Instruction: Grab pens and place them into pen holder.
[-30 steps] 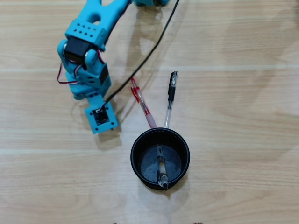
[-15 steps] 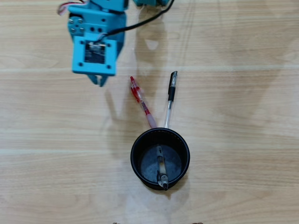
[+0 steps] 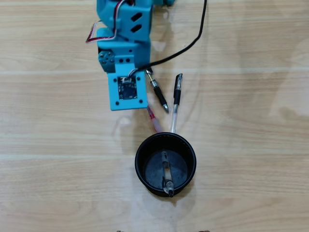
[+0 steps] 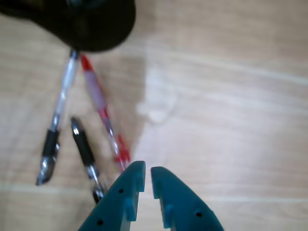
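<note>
A light wooden tabletop (image 3: pixel 251 145) seen from above, with a turquoise robot arm (image 3: pixel 124 29) reaching down from the top edge. Going left to right in the overhead view: the arm's camera block sits at upper left of centre, hiding the end effector beneath it. Just right of it, the red pen (image 3: pixel 153 117) peeks out, slanting toward the pen holder. Next lies the black pen (image 3: pixel 158 93), also slanted, close beside the arm. Then the clear pen (image 3: pixel 175 108) with its black clip, nearly upright in the picture, its lower end touching the holder's rim. The round black pen holder (image 3: pixel 141 162) stands at lower centre, with the grey pen (image 3: pixel 166 176) already inside, leaning on the near rim.

In the wrist view, the end effector (image 4: pixel 147 177) enters from the bottom, its two turquoise fingers nearly together with only a thin gap, holding nothing. Its tips hover just beside the red pen's (image 4: pixel 101 113) clip end; they are well above it, not touching.

By this showing, one pen of four is stowed; three remain on the tabletop.
</note>
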Controlling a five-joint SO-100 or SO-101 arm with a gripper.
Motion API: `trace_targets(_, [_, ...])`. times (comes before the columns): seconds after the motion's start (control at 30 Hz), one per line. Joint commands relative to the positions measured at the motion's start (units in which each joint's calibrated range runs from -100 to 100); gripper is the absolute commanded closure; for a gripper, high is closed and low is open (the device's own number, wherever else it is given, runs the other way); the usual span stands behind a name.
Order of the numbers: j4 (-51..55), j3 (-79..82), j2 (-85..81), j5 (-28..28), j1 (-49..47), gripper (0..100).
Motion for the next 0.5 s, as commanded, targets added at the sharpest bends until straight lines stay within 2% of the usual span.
trace_targets(0.0, [6.99, 3.28, -3.96, 4.67, 2.59, 90])
trace_targets(0.13, [12.67, 7.63, -3.96, 10.89, 2.27, 84])
trace_targets(0.2, [12.75, 12.15, -3.96, 11.52, -0.07, 84])
trace_targets(0.47, [12.49, 31.53, -3.87, 4.72, -9.83, 84])
